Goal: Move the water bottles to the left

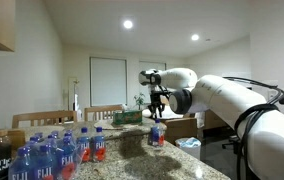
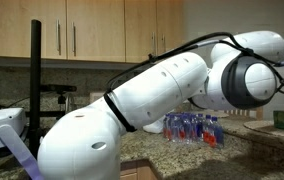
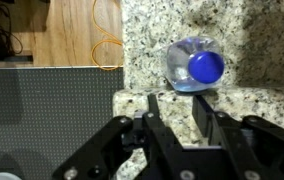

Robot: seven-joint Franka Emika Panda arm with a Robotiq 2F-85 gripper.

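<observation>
One water bottle (image 3: pixel 190 66) stands alone on the granite counter, seen from above in the wrist view with its blue cap up. My gripper (image 3: pixel 175 98) hangs just short of it. The fingers stand a narrow gap apart, with only granite showing between them. In an exterior view the gripper (image 1: pixel 159 112) hovers straight above that bottle (image 1: pixel 157 133). Several more small red-labelled water bottles (image 1: pixel 90 146) stand grouped further along the counter, and the same group (image 2: pixel 192 128) shows past my arm in an exterior view.
A wrapped pack of FIJI bottles (image 1: pixel 37 160) stands at the near end of the counter (image 1: pixel 142 165). The counter edge (image 3: pixel 122 80) drops off to a wooden floor (image 3: pixel 77 30) and a dark grey mat (image 3: pixel 42 110). Chairs stand behind the counter.
</observation>
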